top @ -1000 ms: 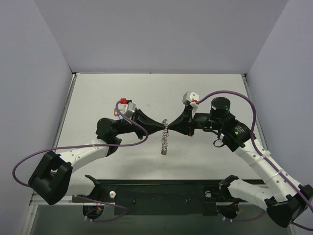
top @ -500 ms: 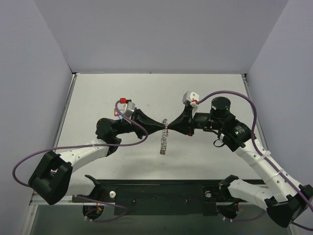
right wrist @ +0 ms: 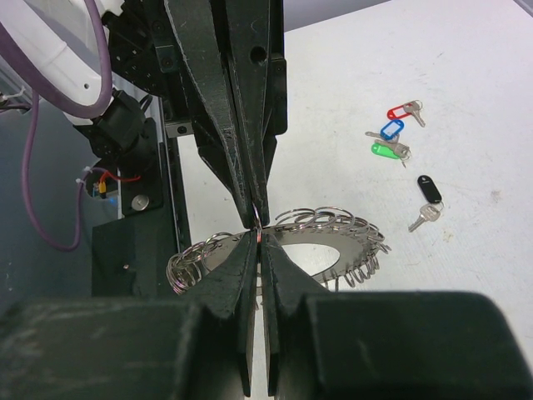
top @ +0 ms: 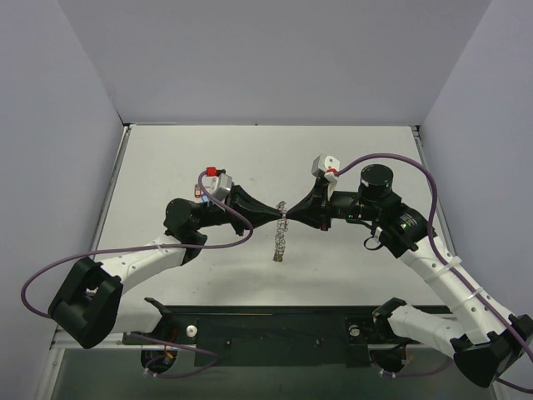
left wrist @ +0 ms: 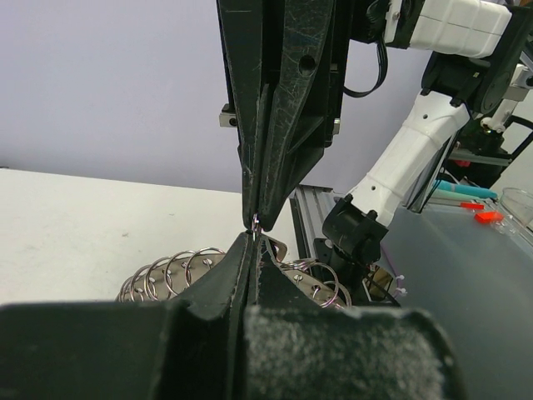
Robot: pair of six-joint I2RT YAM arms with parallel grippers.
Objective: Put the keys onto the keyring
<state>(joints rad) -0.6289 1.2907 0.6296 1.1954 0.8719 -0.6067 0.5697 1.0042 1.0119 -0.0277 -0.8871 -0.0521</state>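
My left gripper and right gripper meet tip to tip above the middle of the table. Both are shut on the same small ring of the keyring, which hangs edge-on below them. In the right wrist view the keyring is a silver hoop fringed with many small rings, just behind my shut right gripper. In the left wrist view the left gripper pinches the same spot, with the keyring behind it. The keys lie on the table: red tag, blue tag, green tag, black tag. The red and blue tags show in the top view.
A black mounting rail runs along the near table edge between the arm bases. Purple cables loop beside each arm. Lilac walls close in the left, back and right sides of the white table.
The point where the two grippers meet has not moved, and the keyring still hangs there. Both grips are unchanged.
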